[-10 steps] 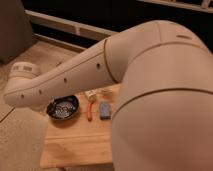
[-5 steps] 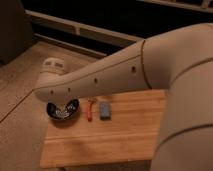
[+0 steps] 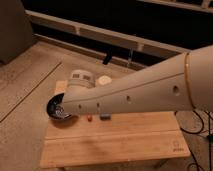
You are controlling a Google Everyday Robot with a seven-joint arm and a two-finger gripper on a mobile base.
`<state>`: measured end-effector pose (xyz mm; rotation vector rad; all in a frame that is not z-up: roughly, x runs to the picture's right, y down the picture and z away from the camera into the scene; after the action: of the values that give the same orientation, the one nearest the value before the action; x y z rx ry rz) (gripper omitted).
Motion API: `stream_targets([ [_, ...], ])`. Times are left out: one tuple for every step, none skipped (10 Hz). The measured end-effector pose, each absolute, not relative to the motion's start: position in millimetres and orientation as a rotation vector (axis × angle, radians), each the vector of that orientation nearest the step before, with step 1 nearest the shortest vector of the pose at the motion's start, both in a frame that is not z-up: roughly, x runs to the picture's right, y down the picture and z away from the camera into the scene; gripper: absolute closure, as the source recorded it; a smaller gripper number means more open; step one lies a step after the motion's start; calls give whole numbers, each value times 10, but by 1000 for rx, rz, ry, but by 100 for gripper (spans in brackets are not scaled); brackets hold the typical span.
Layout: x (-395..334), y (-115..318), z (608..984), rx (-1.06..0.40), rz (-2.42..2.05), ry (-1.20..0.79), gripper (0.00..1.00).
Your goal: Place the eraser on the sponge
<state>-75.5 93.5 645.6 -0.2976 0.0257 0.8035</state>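
Inspection found the sponge (image 3: 104,117), a small flat blue-grey block, lying near the middle of the pale wooden slatted surface (image 3: 120,142). Only its front edge showed beneath the robot's smooth white arm (image 3: 150,90), which crossed the view from the right. No eraser could be identified with certainty. Whether one lay on the hidden part of the sponge could not be told, and a small pale rounded item (image 3: 104,80) at the rear edge was unclear. A thin orange-red stick (image 3: 89,118) lay just left of the sponge, with a black bowl (image 3: 56,107) further left, half covered. The end effector could not be picked out. It was judged to lie past the ribbed white wrist housing (image 3: 81,78) above the bowl, and whether it was open or closed could not be told. An eraser was judged light, firm and grippy, best taken across its narrow sides. The sponge was judged soft and yielding, so it called for a gentle, level release.
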Motion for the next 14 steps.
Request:
stream_targets([
  [-620, 986, 6442, -295, 834, 36, 100],
  [-601, 1004, 6439, -296, 838, 37, 100],
  [-622, 1009, 6437, -297, 834, 35, 100],
  [-636, 1013, 6432, -298, 832, 33, 100],
  [-629, 1012, 6434, -298, 833, 34, 100],
  [-622, 1010, 6440, -296, 834, 36, 100],
  [-620, 968, 6466, -290, 837, 42, 100],
  [-491, 845, 6543, -269, 860, 71, 100],
  [-295, 675, 6628, -239, 888, 112, 100],
  [10, 496, 6711, -201, 914, 175, 100],
  [237, 363, 6765, -173, 937, 220, 100],
  [403, 260, 6819, -153, 961, 252, 100],
  [500, 200, 6881, -142, 979, 265, 100],
  [529, 207, 6996, -146, 1001, 264, 100],
])
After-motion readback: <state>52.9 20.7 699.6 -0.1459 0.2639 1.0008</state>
